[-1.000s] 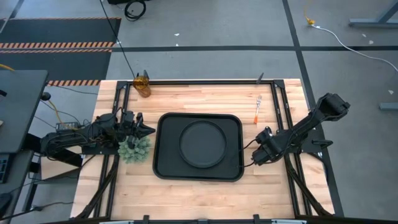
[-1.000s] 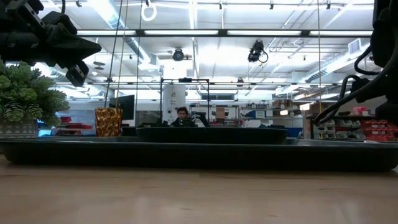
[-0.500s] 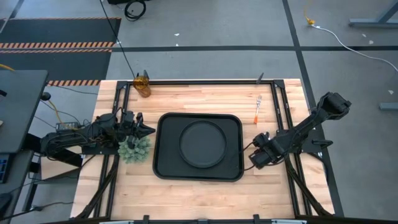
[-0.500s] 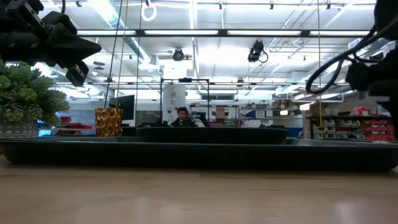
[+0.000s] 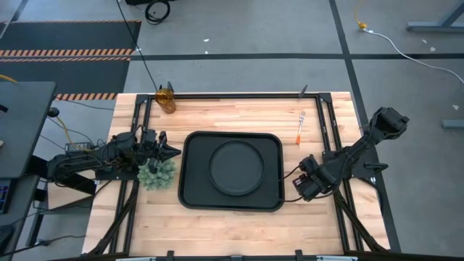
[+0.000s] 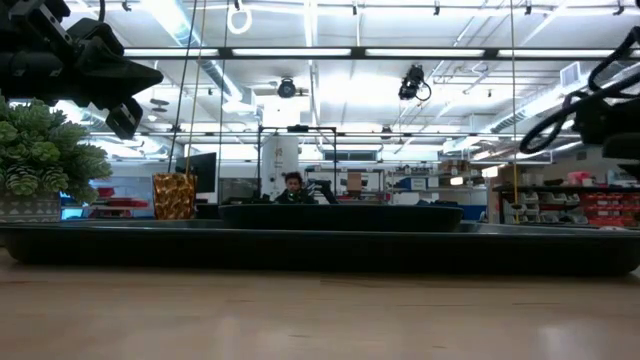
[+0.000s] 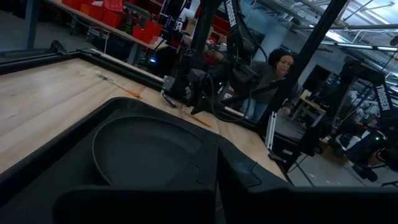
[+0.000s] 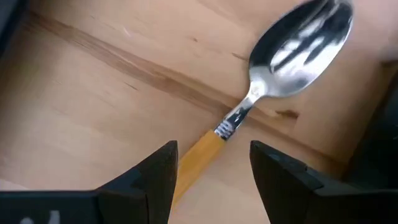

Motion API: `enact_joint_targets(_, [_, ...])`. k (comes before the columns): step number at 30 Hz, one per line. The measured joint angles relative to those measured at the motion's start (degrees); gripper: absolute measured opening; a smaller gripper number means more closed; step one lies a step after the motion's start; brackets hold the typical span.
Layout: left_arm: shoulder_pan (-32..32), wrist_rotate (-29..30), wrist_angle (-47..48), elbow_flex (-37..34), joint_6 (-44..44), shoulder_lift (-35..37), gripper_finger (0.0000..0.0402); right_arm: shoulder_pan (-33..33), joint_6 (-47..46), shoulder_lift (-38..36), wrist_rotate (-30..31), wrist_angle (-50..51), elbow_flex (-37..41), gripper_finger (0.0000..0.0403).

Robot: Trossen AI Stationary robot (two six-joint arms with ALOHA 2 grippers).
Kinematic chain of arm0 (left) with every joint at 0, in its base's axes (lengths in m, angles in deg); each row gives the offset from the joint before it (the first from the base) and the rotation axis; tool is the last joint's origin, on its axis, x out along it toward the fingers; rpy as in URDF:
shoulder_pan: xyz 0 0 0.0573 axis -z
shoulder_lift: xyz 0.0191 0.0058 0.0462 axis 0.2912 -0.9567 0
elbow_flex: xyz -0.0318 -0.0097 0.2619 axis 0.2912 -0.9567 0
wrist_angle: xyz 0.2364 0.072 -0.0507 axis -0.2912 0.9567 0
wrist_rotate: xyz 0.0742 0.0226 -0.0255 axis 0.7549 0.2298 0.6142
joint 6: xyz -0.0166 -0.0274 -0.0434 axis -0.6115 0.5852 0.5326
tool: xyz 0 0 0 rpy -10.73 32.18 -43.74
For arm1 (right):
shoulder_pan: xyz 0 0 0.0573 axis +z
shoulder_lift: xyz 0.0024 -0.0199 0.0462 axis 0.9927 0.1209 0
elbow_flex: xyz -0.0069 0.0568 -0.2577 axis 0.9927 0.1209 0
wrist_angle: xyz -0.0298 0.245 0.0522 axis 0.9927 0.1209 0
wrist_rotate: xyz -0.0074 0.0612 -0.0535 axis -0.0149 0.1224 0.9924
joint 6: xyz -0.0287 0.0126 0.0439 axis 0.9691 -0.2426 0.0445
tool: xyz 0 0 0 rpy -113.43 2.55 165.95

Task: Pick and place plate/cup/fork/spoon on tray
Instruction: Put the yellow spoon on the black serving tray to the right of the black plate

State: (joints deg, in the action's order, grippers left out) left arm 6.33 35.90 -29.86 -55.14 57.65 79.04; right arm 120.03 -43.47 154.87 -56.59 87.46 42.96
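Spoon point(image 8: 298, 46) first: it lay flat on the bench point(image 5: 239, 109), just off the tray's point(image 5: 196, 185) right rim, its silver bowl leading into an orange handle. My right pincer point(image 8: 214, 152) hung low over it with its fingers wide apart, one on either side of the handle near the neck, and gripped nothing yet.

To do this pick well, I judged that I should settle straight down until both fingers nearly met the wood. I should close on the handle rather than on the rounded bowl, which would probably slip, and keep the handle centred so it would not twist as I lifted. After that the lift needed only enough height to clear the raised rim before I moved across to the tray.

On the tray the plate point(image 5: 235, 167) already sat in the middle. The fork point(image 5: 301, 127) lay well beyond the tray's far right corner, and the cup point(image 5: 166, 98) stood past its far left corner. My left pincer point(image 5: 165, 151) waited by the tray's left rim, above the green clump point(image 5: 156, 174).

Against a second before, my right pincer had slid a little along the tray's right rim toward the bench's near edge. The tray, plate, fork, cup and left arm had not shifted.
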Motion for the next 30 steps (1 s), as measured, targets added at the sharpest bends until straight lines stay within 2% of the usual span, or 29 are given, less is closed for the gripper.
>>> enact_joint_targets(8, [0.0,0.0,0.0,0.0,0.0,0.0,0.0011,0.9,-4.0,-0.1,0.7,-7.4,3.5,0.0191])
enact_joint_targets(23, [0.0,0.0,0.0,0.0,0.0,0.0,0.0011,0.9,-4.3,0.1,3.9,-7.5,3.1,0.0082])
enact_joint_targets(27, [0.0,0.0,0.0,0.0,0.0,0.0,0.0011,0.9,-3.5,0.1,8.4,-5.1,-0.9,0.0074])
enact_joint_targets(30, [0.0,0.0,0.0,0.0,0.0,0.0,0.0011,0.9,-3.5,0.1,14.7,-3.9,-4.9,0.0074])
